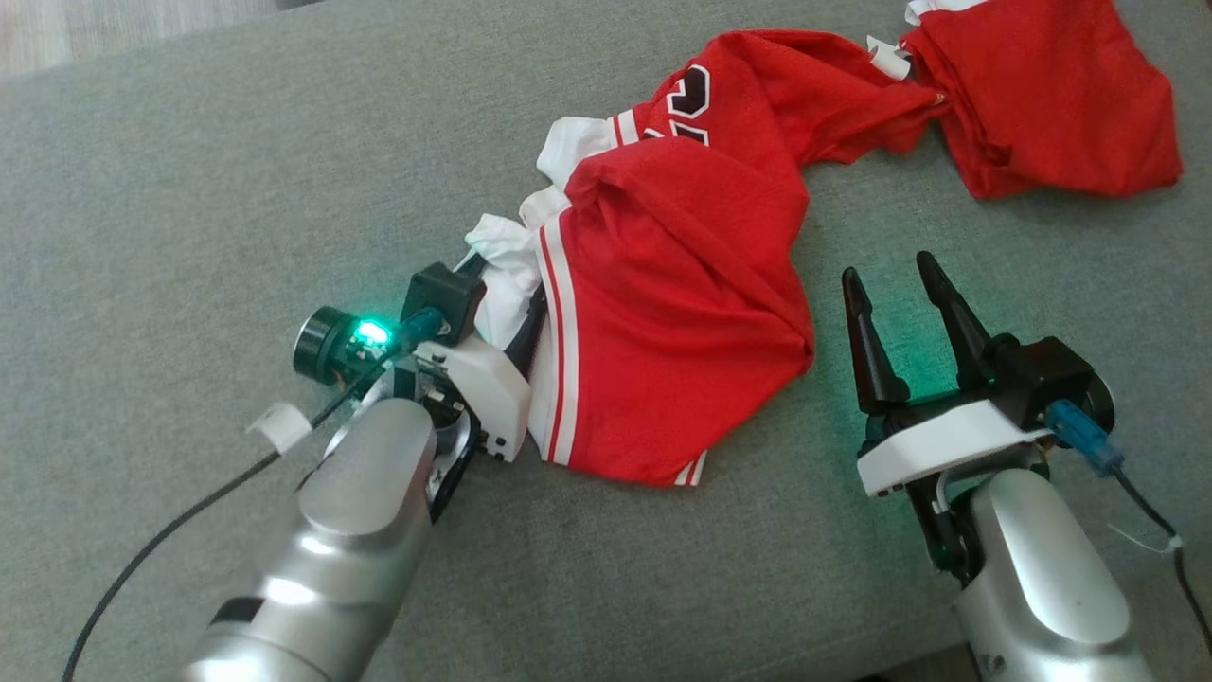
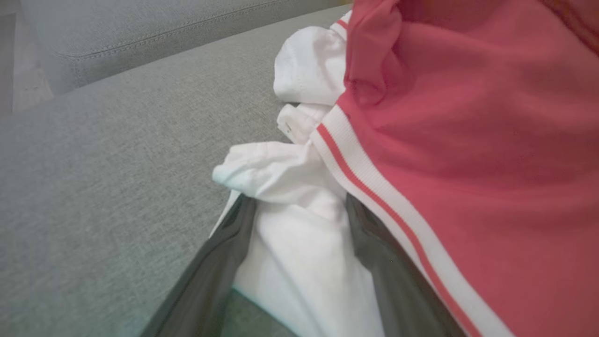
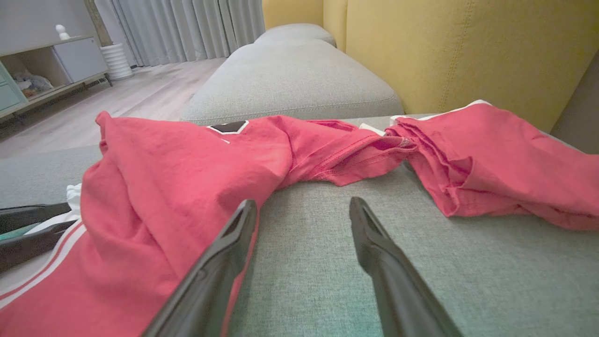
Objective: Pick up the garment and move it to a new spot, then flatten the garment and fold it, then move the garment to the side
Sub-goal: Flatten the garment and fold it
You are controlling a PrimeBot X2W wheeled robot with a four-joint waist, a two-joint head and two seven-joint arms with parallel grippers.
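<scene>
A red garment (image 1: 663, 265) with white trim and white inner fabric lies crumpled and stretched out across the grey sofa seat (image 1: 189, 189). My left gripper (image 1: 502, 284) is at its left edge. In the left wrist view the left gripper (image 2: 297, 201) is open, with a bunch of the garment's white fabric (image 2: 299, 243) lying between the two fingers and the red garment (image 2: 468, 140) just to the right. My right gripper (image 1: 887, 270) stands open and empty on the seat, to the right of the garment. Its left finger (image 3: 224, 252) is clear of the red cloth (image 3: 178, 164).
A yellow backrest (image 3: 444, 47) rises behind the seat. Another grey cushion (image 3: 290, 70) lies beyond, with wooden floor (image 3: 140, 93) and a low cabinet (image 3: 42, 65) further off. A black cable (image 1: 142, 559) trails from my left arm. The left arm's fingers (image 3: 28, 229) show at the left edge.
</scene>
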